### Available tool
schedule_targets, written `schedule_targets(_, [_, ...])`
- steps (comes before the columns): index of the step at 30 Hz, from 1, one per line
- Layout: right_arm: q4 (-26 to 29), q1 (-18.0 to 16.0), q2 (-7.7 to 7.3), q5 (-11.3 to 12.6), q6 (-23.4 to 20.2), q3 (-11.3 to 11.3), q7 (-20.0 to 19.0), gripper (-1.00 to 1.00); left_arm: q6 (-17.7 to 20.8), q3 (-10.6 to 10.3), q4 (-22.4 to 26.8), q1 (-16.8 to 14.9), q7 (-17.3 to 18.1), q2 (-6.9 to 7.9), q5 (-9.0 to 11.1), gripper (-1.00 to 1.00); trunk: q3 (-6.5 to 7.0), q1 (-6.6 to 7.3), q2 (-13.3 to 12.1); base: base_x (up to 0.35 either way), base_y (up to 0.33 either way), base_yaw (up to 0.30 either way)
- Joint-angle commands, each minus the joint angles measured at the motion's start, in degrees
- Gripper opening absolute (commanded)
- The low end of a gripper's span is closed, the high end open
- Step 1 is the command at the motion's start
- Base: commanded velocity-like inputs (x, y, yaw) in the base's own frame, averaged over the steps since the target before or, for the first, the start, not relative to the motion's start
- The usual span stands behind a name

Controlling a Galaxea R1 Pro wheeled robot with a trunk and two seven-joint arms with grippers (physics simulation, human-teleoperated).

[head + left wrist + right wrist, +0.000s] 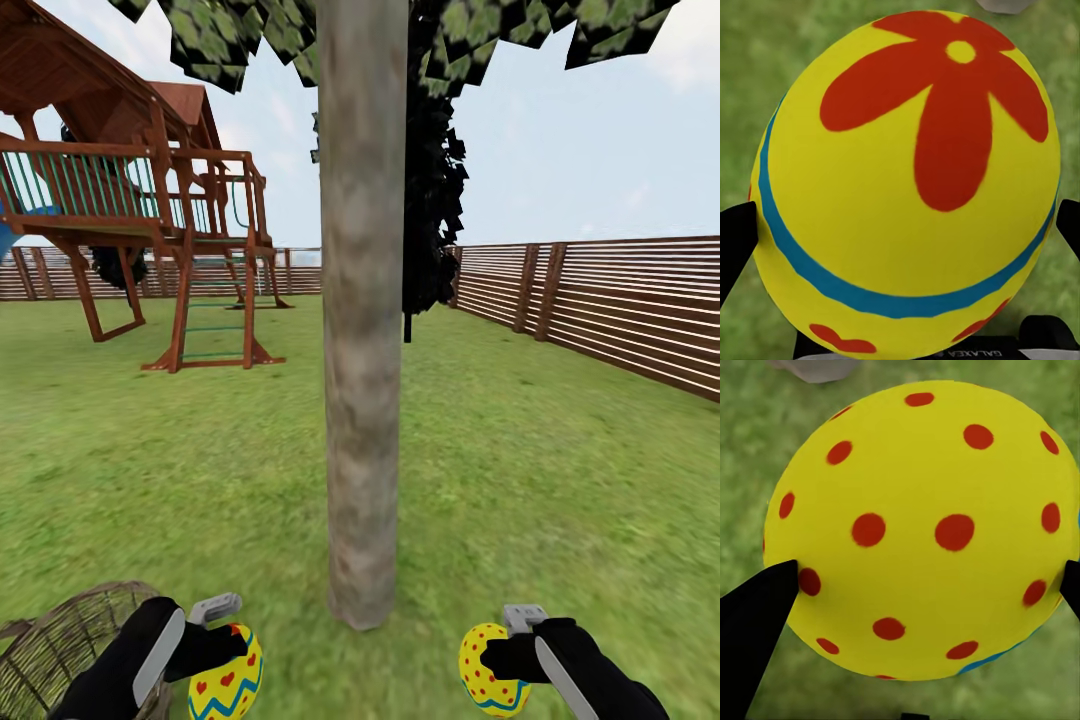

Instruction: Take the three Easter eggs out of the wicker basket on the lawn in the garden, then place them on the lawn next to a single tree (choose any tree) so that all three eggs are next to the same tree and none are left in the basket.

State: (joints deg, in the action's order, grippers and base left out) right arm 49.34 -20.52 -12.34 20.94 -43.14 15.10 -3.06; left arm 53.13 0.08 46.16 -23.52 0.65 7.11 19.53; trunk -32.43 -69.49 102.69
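Head view, from left to right: the wicker basket (60,650), then the left gripper (222,640) closed on a heart-marked egg (228,680), the tree (362,350), and the right gripper (505,655) closed on a dotted egg (490,668). I judge the placing step is in hand; next, both should lower to the lawn (550,480) beside the trunk and release.

A fenced garden: lawn (560,470), tree (362,330), wooden playhouse (130,200), slatted fence (620,300).

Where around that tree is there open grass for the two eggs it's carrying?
Bare lawn lies either side of the tree, right of the trunk toward the fence and left toward the playhouse. The near-left corner is crowded by the wicker basket, beside the left gripper's egg.
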Motion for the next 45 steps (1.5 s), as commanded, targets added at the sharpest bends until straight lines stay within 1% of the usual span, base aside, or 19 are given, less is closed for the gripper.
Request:
schedule_targets(1, [0.06, -0.04, -0.05, -0.33, -0.23, 0.11, -0.37, -1.0, 0.25, 0.01, 0.06, -0.03, 0.05, 0.01, 0.03, -1.0, -0.25, -0.22, 0.45, 0.0, 0.0, 0.0])
schedule_targets(12, [0.14, -0.04, 0.01, -0.35, -0.12, 0.17, -0.37, -1.0, 0.23, 0.01, 0.02, -0.03, 0.04, 0.01, 0.05, -1.0, -2.22, -2.64, 4.86, 0.0, 0.0, 0.0])
schedule_targets(15, [0.07, -0.04, 0.01, -0.28, -0.1, 0.06, -0.42, -1.0, 0.22, 0.01, -0.01, -0.03, 0.0, -0.42, 0.01, -1.0, -2.76, -3.3, 6.06, 0.0, 0.0, 0.0])
schedule_targets(19, [0.05, -0.04, 0.9, -0.29, -0.06, 0.06, -0.45, -1.0, 0.22, 0.01, -1.01, -0.03, 0.05, -0.59, -0.02, -1.0, -3.48, -4.18, 7.67, 0.0, 0.0, 0.0])
schedule_targets(24, [-0.29, -0.04, 1.21, -0.29, -0.13, 0.26, -0.35, -1.0, 0.22, 0.14, -1.25, -0.03, 0.2, -0.7, 0.25, -1.0, -4.38, -5.27, 9.67, 0.0, 0.0, 0.0])
schedule_targets(30, [-3.15, -0.04, 1.18, -0.15, -0.1, 0.44, -0.5, -1.0, 0.31, 0.11, -1.0, -0.03, 0.02, -0.86, 0.24, -1.0, -5.46, -6.59, 12.08, 0.0, 0.0, 0.0])
schedule_targets(36, [-3.44, -0.04, 1.1, -0.15, -0.1, 0.33, -0.49, -1.0, 0.24, 0.2, -1.12, -0.03, 0.17, -0.72, 0.13, -1.0, -6.53, -7.91, 14.49, 0.0, 0.0, 0.0])
schedule_targets(38, [-3.45, -0.04, 1.02, 0.04, -0.12, 0.26, -0.45, -1.0, 0.23, 0.23, -1.16, -0.03, 0.39, -0.5, 0.21, -1.0, -6.89, -8.35, 15.29, 0.0, 0.0, 0.0])
schedule_targets(42, [-3.39, -0.04, 1.09, -0.32, -0.14, 0.42, -0.23, -1.0, 0.24, 0.27, -1.18, -0.03, 0.35, -0.15, 0.08, -1.0, -7.61, -9.23, 16.89, 0.0, 0.0, 0.0])
schedule_targets(45, [-3.35, -0.04, 0.57, -0.44, -0.17, 0.36, -0.05, -1.0, 0.3, 0.27, -1.26, -0.03, 0.15, -0.06, 0.05, -1.0, -8.15, -9.89, 18.1, 0.0, 0.0, 0.0])
